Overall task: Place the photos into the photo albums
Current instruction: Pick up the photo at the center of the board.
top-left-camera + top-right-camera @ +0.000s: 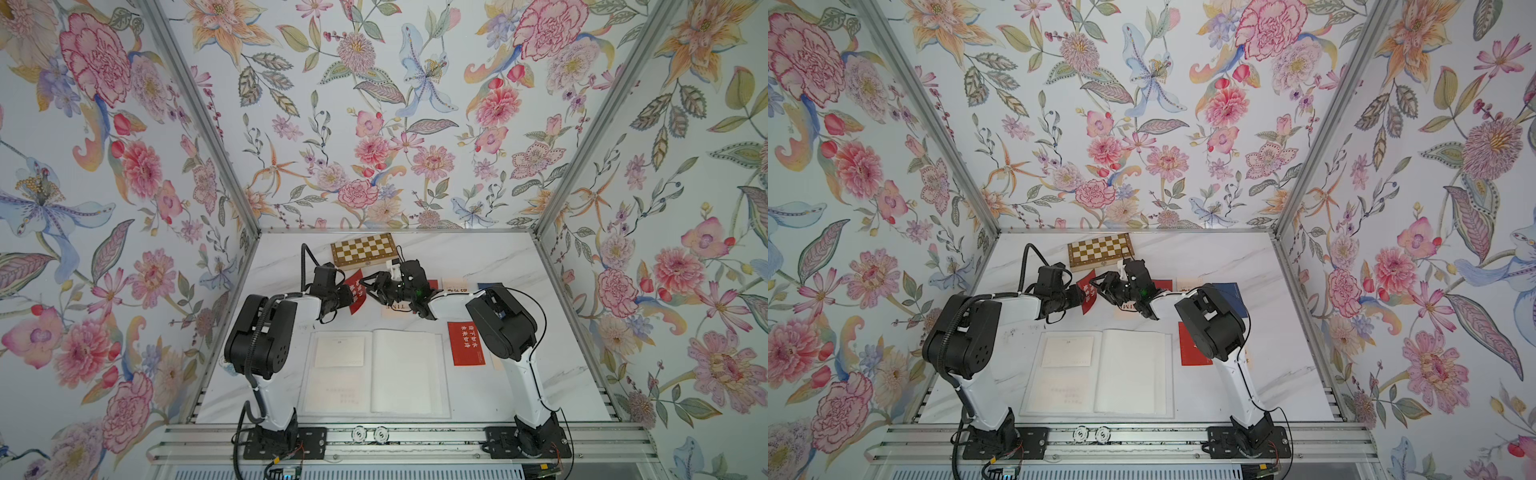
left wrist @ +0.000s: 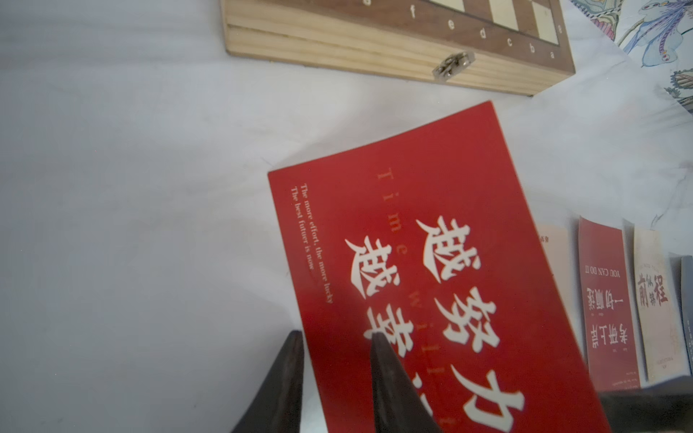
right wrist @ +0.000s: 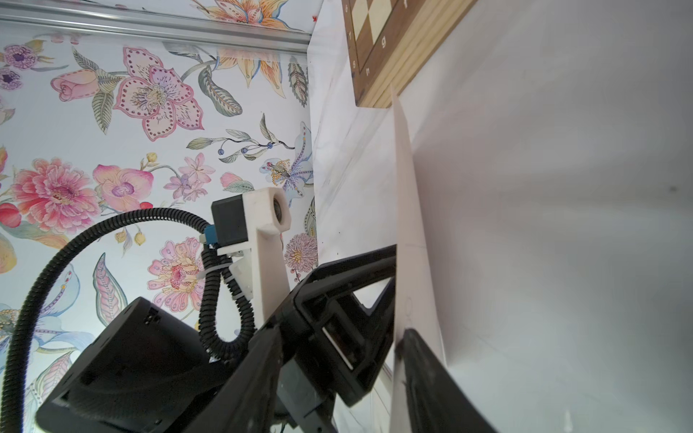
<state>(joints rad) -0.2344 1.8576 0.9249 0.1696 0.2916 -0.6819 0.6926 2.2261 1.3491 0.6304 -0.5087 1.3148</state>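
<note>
**Handover pose.** Your left gripper (image 2: 335, 333) pinches the red card (image 2: 431, 243) by one edge and holds it tilted above the table (image 1: 490, 257). This presents the free side to your right gripper (image 3: 341, 330), whose jaws stand apart astride it, probably to regrip it for insertion. The photo album (image 1: 409, 370) lies open at the near side. The chessboard box (image 1: 362, 248) crowds the far side, and loose photos (image 1: 466, 343) lie beside the album.
</note>
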